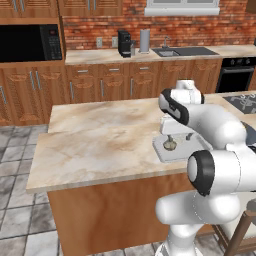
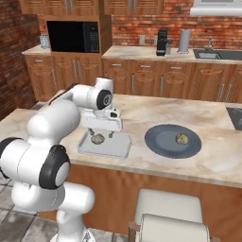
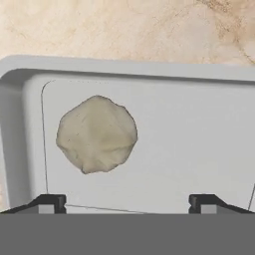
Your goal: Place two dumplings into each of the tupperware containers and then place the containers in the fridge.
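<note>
One pale grey tupperware container (image 1: 170, 156) (image 2: 116, 146) (image 3: 189, 139) sits near the front edge of the island counter. A single tan crinkled dumpling (image 1: 170, 145) (image 2: 98, 139) (image 3: 96, 133) lies loose in it, toward one end. My gripper (image 1: 179, 137) (image 2: 101, 133) (image 3: 127, 204) hangs just above the tray, pointing down, open. Its fingertips (image 3: 47, 203) stand wide apart with nothing between them. Another dumpling (image 2: 182, 138) rests on the round grey plate (image 2: 160, 142), to the right of the tray. The fridge is out of view.
The marble island counter (image 1: 100, 140) stretches left of the tray. A stool (image 2: 165, 212) stands in front of the island. A black microwave (image 2: 73, 36), a coffee machine (image 1: 124, 44) and a sink (image 1: 167, 51) line the back wall. A cooktop (image 1: 242, 102) is at the island's right end.
</note>
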